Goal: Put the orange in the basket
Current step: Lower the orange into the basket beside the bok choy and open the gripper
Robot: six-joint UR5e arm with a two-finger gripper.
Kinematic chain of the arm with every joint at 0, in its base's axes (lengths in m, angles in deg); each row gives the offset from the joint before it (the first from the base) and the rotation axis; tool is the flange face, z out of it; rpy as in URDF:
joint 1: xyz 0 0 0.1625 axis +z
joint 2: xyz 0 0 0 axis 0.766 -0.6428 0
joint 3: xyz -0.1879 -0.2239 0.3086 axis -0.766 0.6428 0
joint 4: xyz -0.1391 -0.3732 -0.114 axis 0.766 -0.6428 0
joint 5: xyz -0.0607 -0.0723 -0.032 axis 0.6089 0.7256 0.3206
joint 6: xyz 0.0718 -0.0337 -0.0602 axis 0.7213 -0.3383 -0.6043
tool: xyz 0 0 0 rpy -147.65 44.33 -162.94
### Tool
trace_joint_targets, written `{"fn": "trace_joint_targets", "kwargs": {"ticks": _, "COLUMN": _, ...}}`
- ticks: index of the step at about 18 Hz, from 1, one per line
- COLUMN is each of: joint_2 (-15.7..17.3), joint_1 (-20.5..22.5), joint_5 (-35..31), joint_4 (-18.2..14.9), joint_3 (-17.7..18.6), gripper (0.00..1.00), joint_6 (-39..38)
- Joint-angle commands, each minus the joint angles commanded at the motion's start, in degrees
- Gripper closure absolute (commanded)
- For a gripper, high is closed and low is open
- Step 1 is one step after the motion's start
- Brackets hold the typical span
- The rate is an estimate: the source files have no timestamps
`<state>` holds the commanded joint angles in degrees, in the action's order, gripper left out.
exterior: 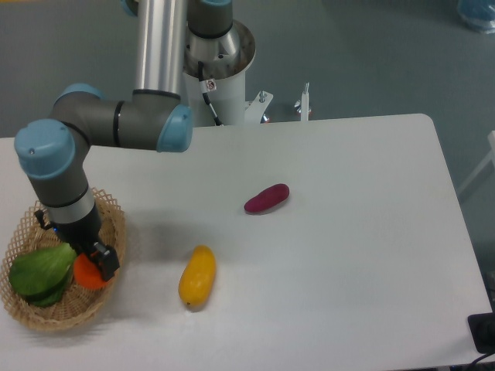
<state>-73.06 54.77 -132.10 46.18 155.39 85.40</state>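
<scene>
Over the right half of the oval, light tan woven wicker basket (pixel 32 312) hangs the black two-finger claw (pixel 94 268), pointing down from a grey arm with pale blue joint caps (pixel 56 166). Its fingers are closed on the small round bright orange-red orange (pixel 87 273), which shows just to the left of the dark finger that covers its right side. The fruit is inside the basket's outline; whether it touches the woven floor cannot be told from this angle.

Just left of the claw, a green leafy vegetable (pixel 39 270) lies in the basket, its leaves beside the orange in the view. Behind the claw, the open-weave rim curves round under the arm's wrist.

Right of the claw, outside the basket on the white tabletop (pixel 348 255), lies an elongated yellow-orange fruit (pixel 197 276), apart from the basket's edge. Farther right and farther back from the claw rests a purple oblong vegetable (pixel 267 199), well apart from the yellow fruit.
</scene>
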Motion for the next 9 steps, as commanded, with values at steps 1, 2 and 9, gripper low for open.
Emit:
{"fn": "trace_joint_targets", "kwargs": {"ticks": 1, "joint_2": -0.7, "joint_1": -0.36, "joint_5": 0.09, "joint_4": 0.18, "joint_3": -0.7, "gripper": 0.3, "joint_6": -1.4}}
{"fn": "trace_joint_targets", "kwargs": {"ticks": 2, "joint_2": -1.15, "joint_1": -0.79, "joint_5": 0.09, "joint_4": 0.27, "joint_3": -1.15, "gripper": 0.29, "joint_6": -2.2}}
{"fn": "trace_joint_targets", "kwargs": {"ticks": 9, "joint_2": -1.5, "joint_1": -2.03, "joint_5": 0.26, "joint_4": 0.36, "joint_3": -1.33, "gripper": 0.0, "joint_6": -1.94}}
